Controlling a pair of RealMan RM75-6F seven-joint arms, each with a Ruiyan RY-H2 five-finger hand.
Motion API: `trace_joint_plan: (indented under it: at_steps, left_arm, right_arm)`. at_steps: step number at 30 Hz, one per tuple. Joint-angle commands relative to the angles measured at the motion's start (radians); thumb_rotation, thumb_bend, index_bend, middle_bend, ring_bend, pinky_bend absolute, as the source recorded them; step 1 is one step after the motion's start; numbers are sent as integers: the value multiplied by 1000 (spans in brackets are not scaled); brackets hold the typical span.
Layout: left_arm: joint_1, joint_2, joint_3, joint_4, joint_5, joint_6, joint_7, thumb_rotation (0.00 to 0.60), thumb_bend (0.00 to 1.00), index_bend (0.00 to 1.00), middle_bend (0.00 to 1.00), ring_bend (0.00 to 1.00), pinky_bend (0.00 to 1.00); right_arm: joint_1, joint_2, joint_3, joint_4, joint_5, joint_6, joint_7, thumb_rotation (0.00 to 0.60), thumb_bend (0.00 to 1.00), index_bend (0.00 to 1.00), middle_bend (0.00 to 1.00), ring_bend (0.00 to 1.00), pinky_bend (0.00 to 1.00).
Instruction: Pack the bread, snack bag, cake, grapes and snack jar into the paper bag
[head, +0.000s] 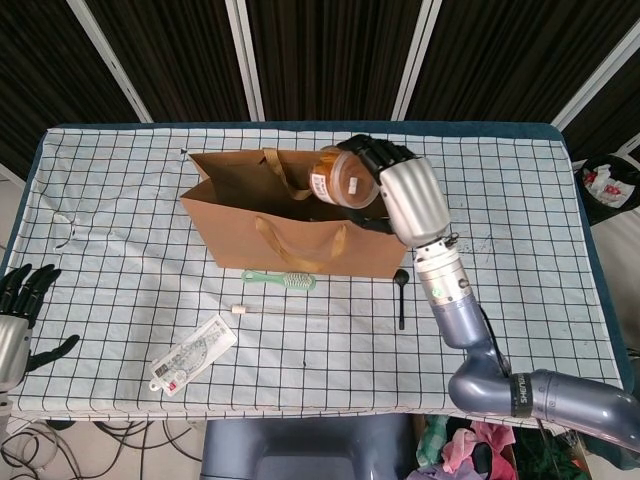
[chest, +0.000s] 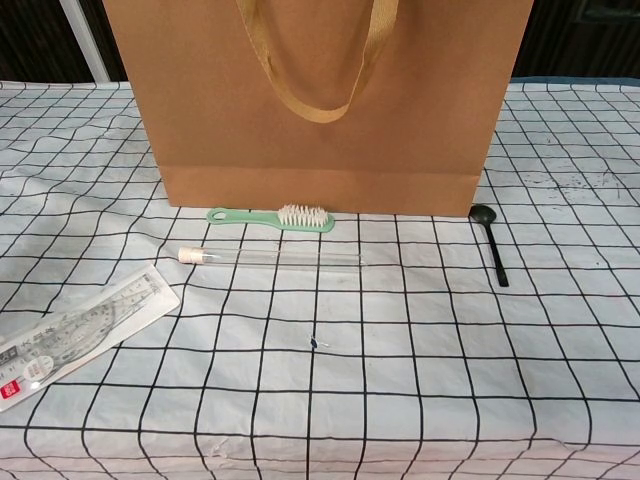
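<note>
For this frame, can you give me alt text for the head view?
The right hand holds the snack jar tilted over the open paper bag on a checked table. In front of the bag lie a green brush, a black spoon and a clear tube; the left hand hovers open at the table's left edge.

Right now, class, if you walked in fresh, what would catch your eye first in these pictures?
First, the right hand holding the orange snack jar over the open mouth of the brown paper bag at mid-table. Next, the small items lined up in front of the bag: a green brush, a clear tube and a black spoon.
</note>
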Motion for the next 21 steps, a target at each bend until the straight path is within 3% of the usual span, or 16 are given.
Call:
trace_joint_plan:
  at_steps: [1,5,12,21]
  left_arm:
    - [0,3,0,-1,1,2,-5,600,74,103,96,11,80]
    - [2,5,-3,1,-1,6,-11,600,74,103,96,11,80]
    - [4,5,-6,1,-2,14,-10,600,74,103,95,11,80]
    - [6,2,-14,3,-14,16,0,600,74,103,95,11,80]
  right_arm:
    - [30,-42,-11,40,33,-23,-48,600,275,373,397,476,420]
    - [37,-62,-12,59,65,-21,-88,600,266,366,368,425,406]
    - [23,-18,-21,5,128,-52,-143,600,102,226,153,235,332]
    - [-15,48,9,-54,132,-3,-137,600,93,202,109,214,314]
